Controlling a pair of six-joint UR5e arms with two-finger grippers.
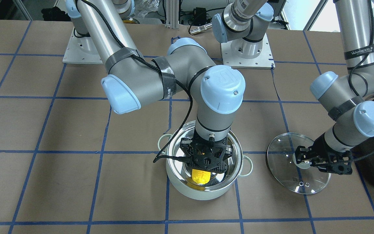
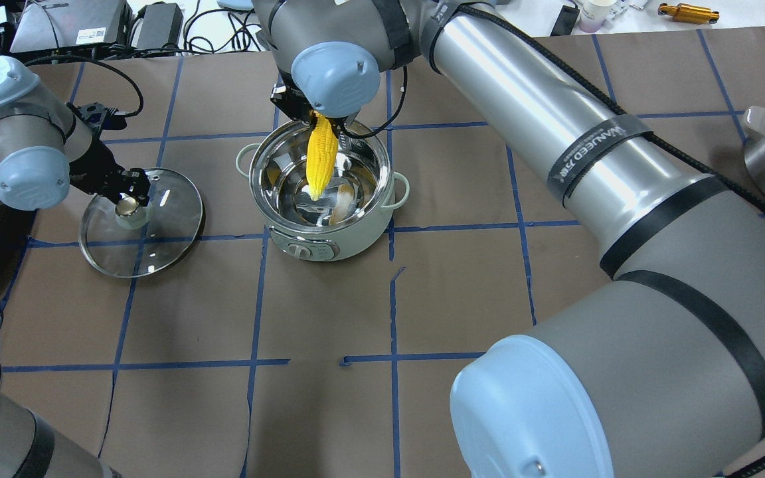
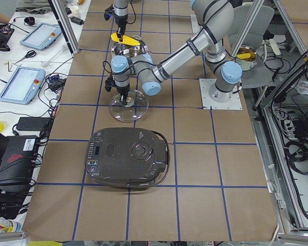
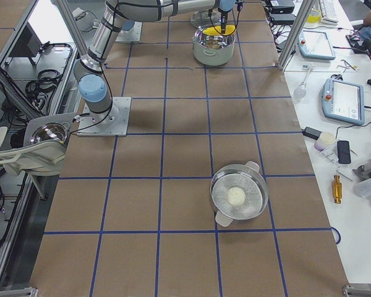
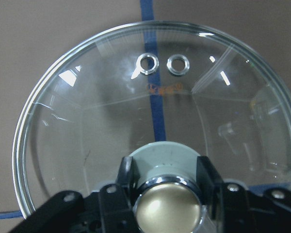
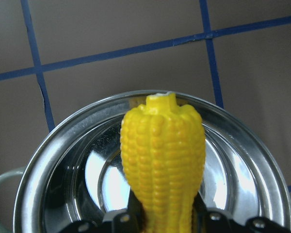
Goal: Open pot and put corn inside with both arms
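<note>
The mint-green pot (image 2: pixel 329 242) stands open in the middle of the table and also shows in the front view (image 1: pixel 206 193). My right gripper (image 2: pixel 316 121) is shut on the yellow corn (image 2: pixel 323 156). It holds the corn thick end down above the steel inside, as the right wrist view shows (image 6: pixel 162 155). The glass lid (image 2: pixel 157 245) lies flat on the table to the pot's left. My left gripper (image 5: pixel 169 174) is opening around the lid's brass knob (image 5: pixel 169 206), one finger on each side.
A large black appliance (image 3: pixel 127 156) sits beyond the lid on my left. A steel pan with a white ball (image 4: pixel 238 197) stands far to my right. Blue tape lines grid the brown table cover.
</note>
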